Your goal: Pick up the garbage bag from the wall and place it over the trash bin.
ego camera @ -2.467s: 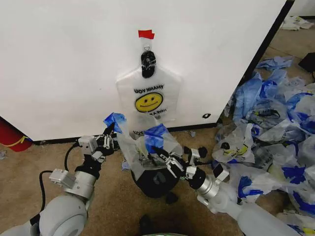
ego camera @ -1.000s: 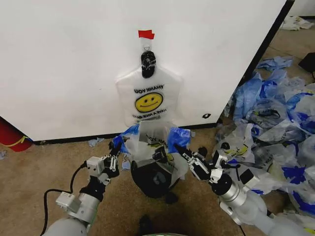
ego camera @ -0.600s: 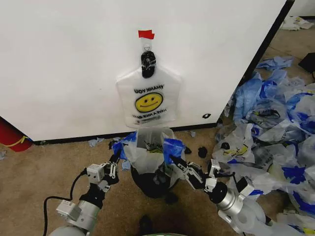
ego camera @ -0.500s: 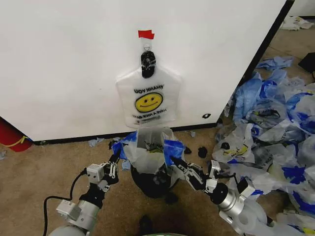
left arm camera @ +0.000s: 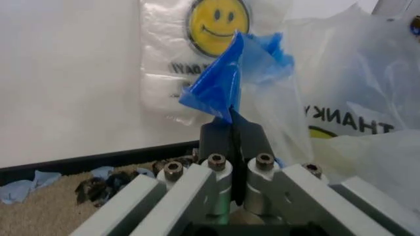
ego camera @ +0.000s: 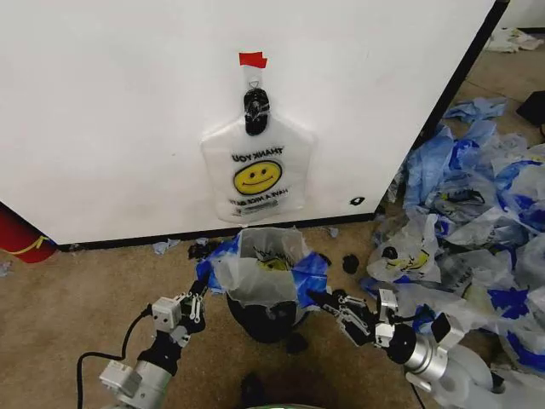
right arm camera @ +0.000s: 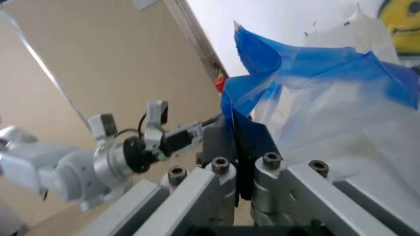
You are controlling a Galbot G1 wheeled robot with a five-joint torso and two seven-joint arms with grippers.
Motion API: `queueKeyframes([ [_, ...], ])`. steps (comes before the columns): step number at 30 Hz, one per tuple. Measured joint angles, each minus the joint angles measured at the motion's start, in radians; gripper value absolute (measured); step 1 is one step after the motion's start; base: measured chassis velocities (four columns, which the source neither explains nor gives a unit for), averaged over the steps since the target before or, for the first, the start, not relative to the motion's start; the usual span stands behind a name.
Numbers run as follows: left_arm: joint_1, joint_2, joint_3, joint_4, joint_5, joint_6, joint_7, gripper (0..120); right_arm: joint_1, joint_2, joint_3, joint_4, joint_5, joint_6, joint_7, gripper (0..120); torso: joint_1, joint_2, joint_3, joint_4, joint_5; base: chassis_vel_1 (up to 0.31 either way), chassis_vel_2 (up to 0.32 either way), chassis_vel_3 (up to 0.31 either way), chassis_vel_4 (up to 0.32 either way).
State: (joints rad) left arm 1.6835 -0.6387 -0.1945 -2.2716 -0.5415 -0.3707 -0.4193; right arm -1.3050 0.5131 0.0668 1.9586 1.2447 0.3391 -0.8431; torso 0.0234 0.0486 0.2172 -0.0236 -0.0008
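We see the garbage bag (ego camera: pixel 266 271) stretched open over the trash bin (ego camera: pixel 264 317) on the floor by the wall. The left pincer (ego camera: pixel 198 290) pinches one blue handle (left arm camera: pixel 231 78) on the bag's left side. The right pincer (ego camera: pixel 322 300) pinches the other blue handle (right arm camera: pixel 282 73) on its right side.

The right pincer (right arm camera: pixel 237 147) is clamped on a blue handle (right arm camera: pixel 256 83) of the garbage bag (right arm camera: pixel 347 128), its dark fingers (right arm camera: pixel 220 140) pressed together with the plastic pinched between them. The handle rises crumpled above the fingertips, and the translucent white body of the bag spreads away beside it. Farther off, the left pincer (right arm camera: pixel 210 125) reaches toward the bag on its grey arm, against the beige carpet (right arm camera: pixel 78 64) and the white wall (right arm camera: pixel 276 19).
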Motion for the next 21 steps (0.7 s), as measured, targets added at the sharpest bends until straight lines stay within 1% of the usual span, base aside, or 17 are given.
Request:
queueKeyframes([
  [5, 0.0, 0.012, 0.0, 0.002, 0.001, -0.001, 0.0, 0, 0.026, -0.063, 0.02, -0.039, -0.023, -0.014, -0.075, 0, 0.0, 0.0, 0.0, 0.0001, -0.0001, 0.0, 0.0, 0.0, 0.0],
  [11, 0.009, 0.014, 0.007, 0.014, 0.017, -0.001, 0.004, 0, 0.037, -0.103, 0.048, -0.084, -0.036, -0.024, -0.13, 0, 0.0, 0.0, 0.0, 0.0, -0.0001, 0.0, 0.0, 0.0, 0.0],
  [12, 0.021, 0.008, 0.013, 0.022, 0.03, -0.004, 0.009, 0, 0.037, -0.115, 0.054, -0.108, -0.043, -0.025, -0.15, 0, 0.0, 0.0, 0.0, 0.0, -0.0003, 0.0, 0.0, 0.0, 0.0],
  [16, 0.039, -0.007, 0.028, 0.041, 0.054, -0.01, 0.019, 0, 0.041, -0.122, 0.052, -0.16, -0.06, -0.026, -0.18, 0, 0.0, 0.0, 0.0, 0.0001, -0.0001, 0.0, 0.0, 0.0, 0.0],
  [21, 0.043, -0.017, 0.036, 0.044, 0.062, -0.011, 0.021, 0, 0.043, -0.114, 0.04, -0.17, -0.069, -0.025, -0.187, 0, 0.0, 0.0, 0.0, 0.0, -0.0001, 0.0, 0.0, 0.0, 0.0],
])
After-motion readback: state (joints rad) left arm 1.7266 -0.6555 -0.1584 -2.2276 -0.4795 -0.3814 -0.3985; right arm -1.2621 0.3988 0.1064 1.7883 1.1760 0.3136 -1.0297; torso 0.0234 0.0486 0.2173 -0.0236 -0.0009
